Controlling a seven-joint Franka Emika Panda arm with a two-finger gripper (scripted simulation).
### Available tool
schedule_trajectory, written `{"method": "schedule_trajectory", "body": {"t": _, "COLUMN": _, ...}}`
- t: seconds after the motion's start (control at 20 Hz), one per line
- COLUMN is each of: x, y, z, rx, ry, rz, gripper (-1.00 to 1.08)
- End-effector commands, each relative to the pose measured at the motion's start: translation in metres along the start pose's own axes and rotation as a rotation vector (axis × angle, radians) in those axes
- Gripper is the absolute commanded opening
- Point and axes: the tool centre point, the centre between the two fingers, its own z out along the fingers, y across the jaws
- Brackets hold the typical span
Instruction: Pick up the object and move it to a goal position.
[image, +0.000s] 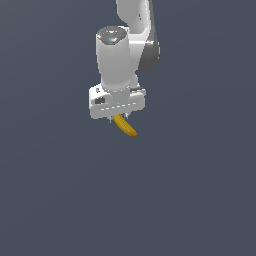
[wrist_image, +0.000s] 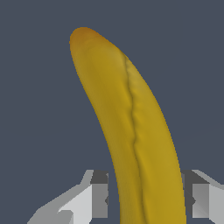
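The small curved yellow banana (image: 125, 126) hangs from under my white gripper (image: 119, 118), its orange-brown tip pointing down and toward the exterior view's right. The gripper is shut on the banana's upper end, which is hidden between the fingers. In the wrist view the banana (wrist_image: 131, 127) fills the middle of the picture, with a grey finger (wrist_image: 99, 194) on one side and the other finger (wrist_image: 201, 199) on the other, both pressed against it. The banana is held in the air, well clear of the dark surface.
The white arm (image: 131, 45) rises above the gripper toward the top of the exterior view. A plain dark blue-grey ground (image: 60, 200) lies all around. No goal marker shows.
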Motion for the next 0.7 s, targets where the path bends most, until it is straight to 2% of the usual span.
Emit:
{"method": "schedule_trajectory", "body": {"t": 0.0, "x": 0.003, "y": 0.005, "z": -0.026, "rx": 0.0, "ry": 0.001, "rz": 0.0, "gripper": -1.0}}
{"method": "schedule_trajectory", "body": {"t": 0.65, "x": 0.023, "y": 0.034, "z": -0.152, "rx": 0.0, "ry": 0.001, "rz": -0.001, "gripper": -1.0}}
